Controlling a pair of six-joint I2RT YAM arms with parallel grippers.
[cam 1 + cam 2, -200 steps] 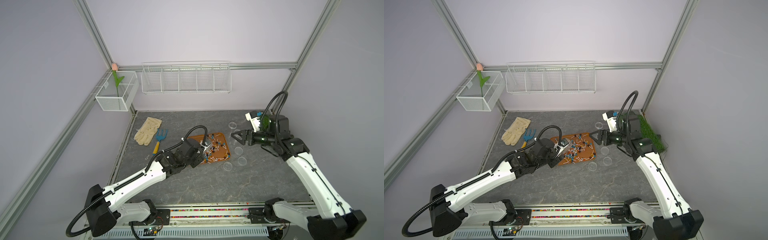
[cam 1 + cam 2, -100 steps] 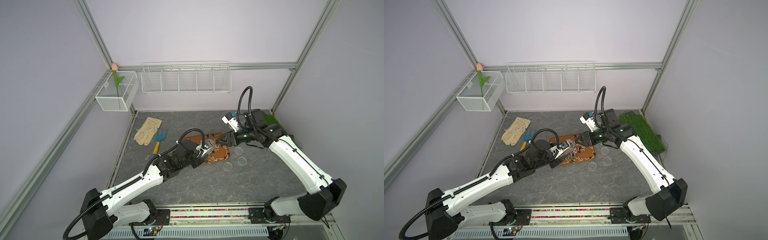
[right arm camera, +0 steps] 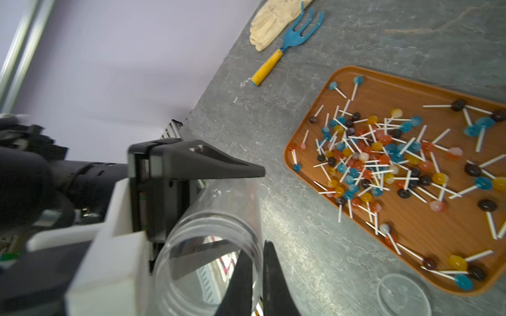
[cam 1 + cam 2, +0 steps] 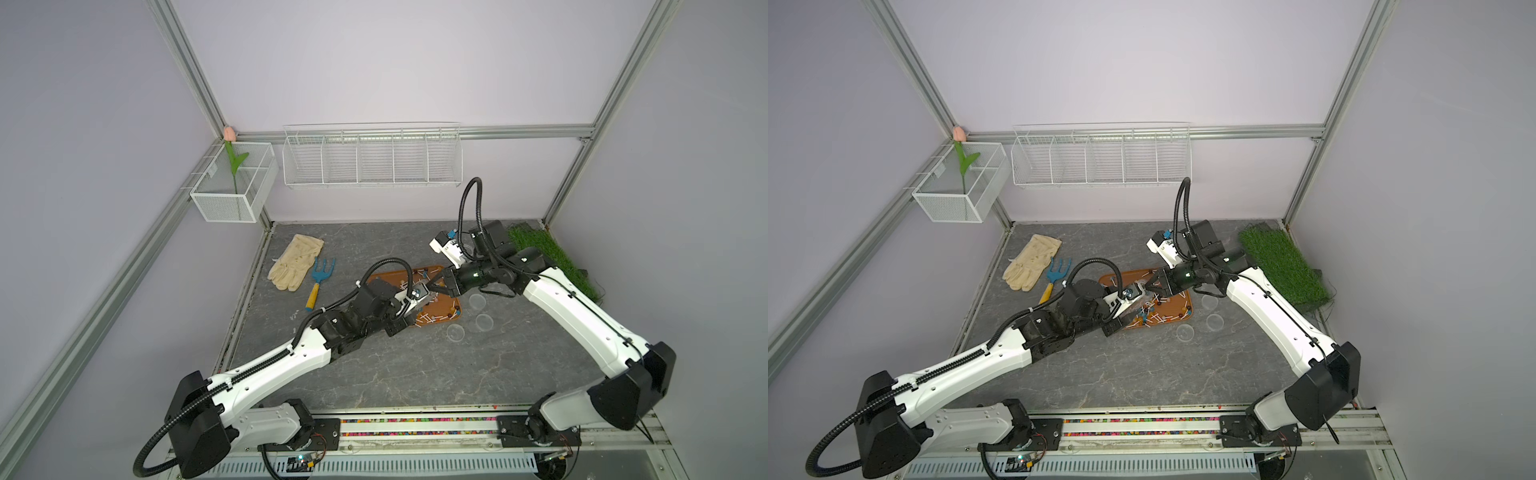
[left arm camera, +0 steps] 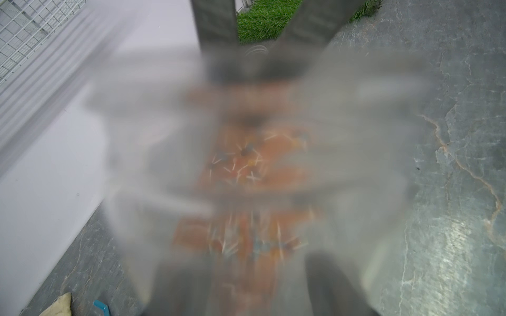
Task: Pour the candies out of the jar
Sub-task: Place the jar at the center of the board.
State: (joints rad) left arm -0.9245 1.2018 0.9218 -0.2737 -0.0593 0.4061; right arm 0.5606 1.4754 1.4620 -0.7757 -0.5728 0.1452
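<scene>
Close by the brown tray (image 3: 427, 229), mid-counter (image 4: 415, 374): the clear jar (image 3: 202, 227) is held on its side, mouth toward the right wrist camera, and looks empty. The candies (image 3: 377, 164) are out, heaped on the tray with strays near its rim.

Your left pincer (image 3: 243, 208) clamps the jar across its body, one finger along the upper side, its partner seen through the plastic. Your right pincer (image 3: 256, 249) is pressed together on the thin wall at the mouth (one finger appears to sit inside, one outside).

Risks for you (judgement, not observation): two arms hold one flimsy jar. If you move them out of step, the wall may buckle or pop free. If the left lets go first, the jar hangs from a rim pinch alone. It could then swing down, strike the tray and knock strays over the low rim onto the counter, toward the clear disc (image 3: 402, 295) just beside it.

Hard to read: the left wrist view is nearly all blur, jar against lens, tray an orange smear. Both top views bury the jar between the wrists. Its base is hidden behind the left pincer's body, so you cannot confirm that no candy remains. The right fingers' roots are cut off by the frame edge.
</scene>
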